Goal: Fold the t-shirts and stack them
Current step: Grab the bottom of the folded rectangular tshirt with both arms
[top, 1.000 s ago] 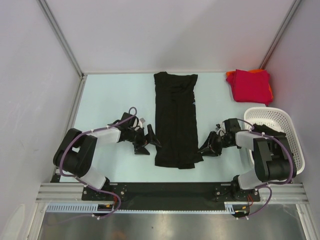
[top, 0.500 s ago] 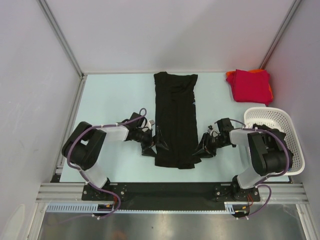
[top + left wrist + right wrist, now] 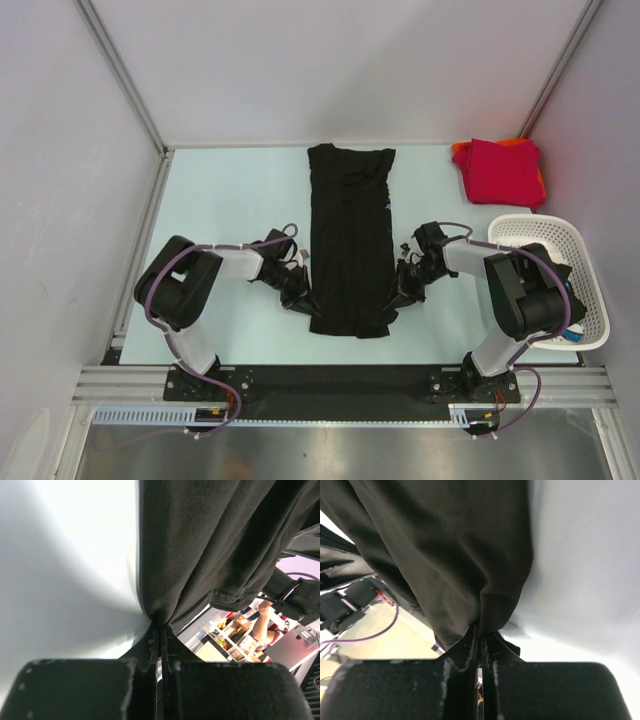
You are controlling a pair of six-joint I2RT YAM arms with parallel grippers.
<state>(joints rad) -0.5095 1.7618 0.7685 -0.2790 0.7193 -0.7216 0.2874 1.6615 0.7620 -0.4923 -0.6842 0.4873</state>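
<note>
Top view: black t-shirt [image 3: 350, 235] lies mid-surface [image 3: 230, 195] as a long narrow strip running 12 to 6 o'clock. It looks folded in lengthwise already. Left claw [image 3: 308, 298] is at the strip's 7 o'clock corner and right claw [image 3: 393, 293] at its 5 o'clock corner, both low on the hem end. Crimson red t-shirt [image 3: 500, 172] sits folded at 1 o'clock with the orange t-shirt [image 3: 460, 150] peeking out beneath it, so I'd say two are done and stacked. White basket [image 3: 540, 222] is at 3 o'clock; it still holds more cloth.

Left wrist view: the left claw [image 3: 161, 630] is pressed together, pinching a bunched edge of the black t-shirt [image 3: 210, 540], and the cloth lifts off the surface there.

Right wrist view: same for the right claw [image 3: 479, 630], fingers together and nipping the black cloth [image 3: 445, 545] at its edge.

My read is third shirt, mid-fold. What's left for this one is the cross fold of the hem toward 12 o'clock, then carrying it onto the pile at 1 o'clock.
</note>
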